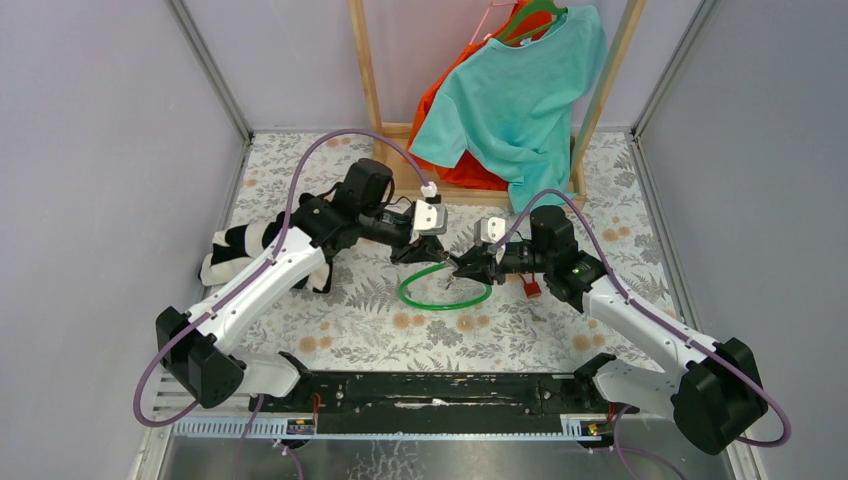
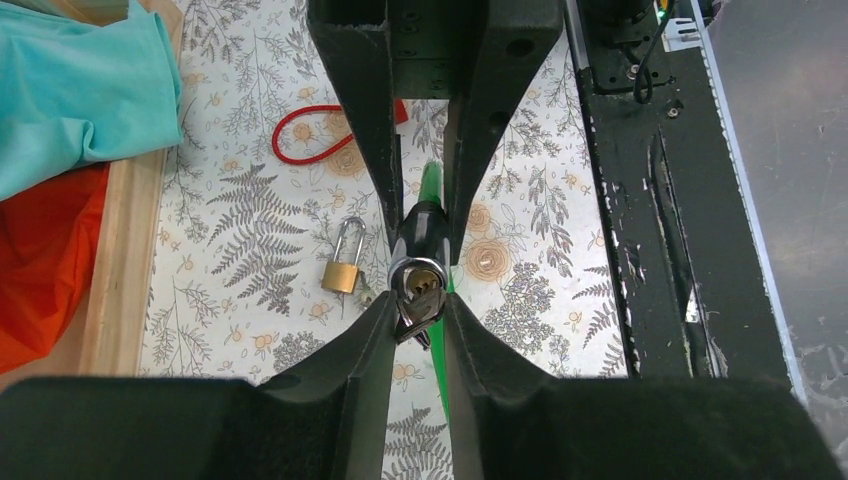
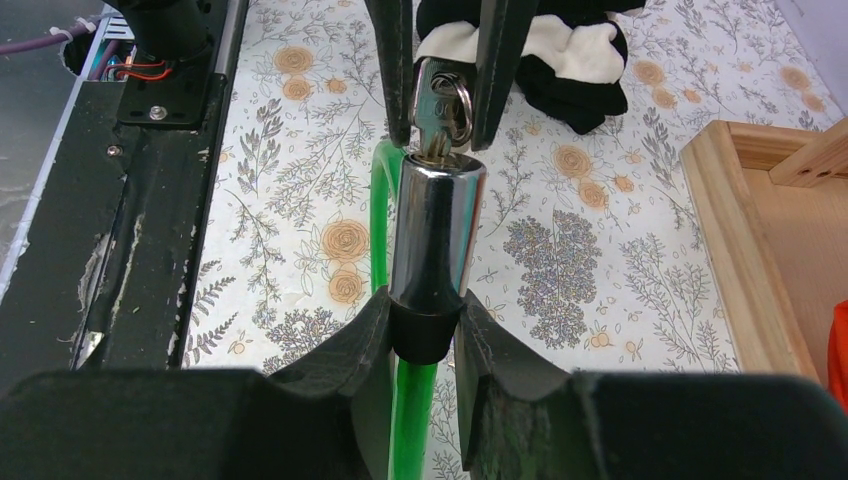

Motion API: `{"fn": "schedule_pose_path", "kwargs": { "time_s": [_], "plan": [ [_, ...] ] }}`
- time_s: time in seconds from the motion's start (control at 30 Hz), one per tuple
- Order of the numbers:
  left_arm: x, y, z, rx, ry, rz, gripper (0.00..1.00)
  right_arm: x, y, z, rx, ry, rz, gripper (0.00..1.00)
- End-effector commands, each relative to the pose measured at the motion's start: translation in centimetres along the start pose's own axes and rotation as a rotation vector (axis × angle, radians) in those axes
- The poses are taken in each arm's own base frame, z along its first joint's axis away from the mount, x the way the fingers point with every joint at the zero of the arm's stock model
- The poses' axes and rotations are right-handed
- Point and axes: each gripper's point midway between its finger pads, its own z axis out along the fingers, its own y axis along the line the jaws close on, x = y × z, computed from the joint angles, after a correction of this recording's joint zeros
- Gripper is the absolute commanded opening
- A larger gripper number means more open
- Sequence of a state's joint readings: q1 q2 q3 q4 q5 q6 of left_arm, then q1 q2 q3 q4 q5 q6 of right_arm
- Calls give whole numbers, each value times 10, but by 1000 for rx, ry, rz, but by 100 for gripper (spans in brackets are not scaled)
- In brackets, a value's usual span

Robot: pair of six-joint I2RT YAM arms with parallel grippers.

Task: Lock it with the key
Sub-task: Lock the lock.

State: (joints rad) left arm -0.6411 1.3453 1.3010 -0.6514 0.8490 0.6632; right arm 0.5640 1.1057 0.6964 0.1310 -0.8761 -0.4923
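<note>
A green cable lock (image 1: 440, 296) hangs looped above the floral table, and its chrome cylinder (image 3: 436, 225) is held up between the arms. My right gripper (image 3: 425, 325) is shut on the cylinder's black collar, with the green cable (image 3: 410, 420) running out below. It also shows in the top view (image 1: 462, 268). My left gripper (image 2: 418, 312) is closing on the silver key (image 2: 427, 312) at the cylinder's keyhole end (image 2: 424, 275). In the right wrist view the key (image 3: 440, 105), with its ring, sits in the cylinder's top between the left fingers (image 3: 395, 70).
A small brass padlock (image 2: 343, 270) and a red cable loop (image 2: 310, 135) lie on the table near the lock. A black-and-white cloth (image 3: 560, 50) lies at the left. A wooden rack (image 1: 372, 90) with teal and orange shirts (image 1: 520, 95) stands at the back.
</note>
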Motion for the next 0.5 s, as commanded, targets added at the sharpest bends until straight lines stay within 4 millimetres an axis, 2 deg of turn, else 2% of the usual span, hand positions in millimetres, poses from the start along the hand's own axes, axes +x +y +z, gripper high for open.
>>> {"fn": "schedule_pose_path", "kwargs": {
  "time_s": [0.0, 0.13, 0.27, 0.47],
  "plan": [
    [-13, -6, -5, -3, -35, -17, 26, 23, 5, 0, -5, 73, 40, 0],
    [-11, -6, -2, -20, -27, -162, 21, 25, 5, 1, -4, 76, 44, 0],
    [-5, -2, 5, -56, -6, -395, 16, 25, 3, 1, 4, 80, 41, 0],
    [-4, -10, 8, -5, -15, -440, 23, 26, 2, 1, 4, 83, 42, 0]
  ]
}}
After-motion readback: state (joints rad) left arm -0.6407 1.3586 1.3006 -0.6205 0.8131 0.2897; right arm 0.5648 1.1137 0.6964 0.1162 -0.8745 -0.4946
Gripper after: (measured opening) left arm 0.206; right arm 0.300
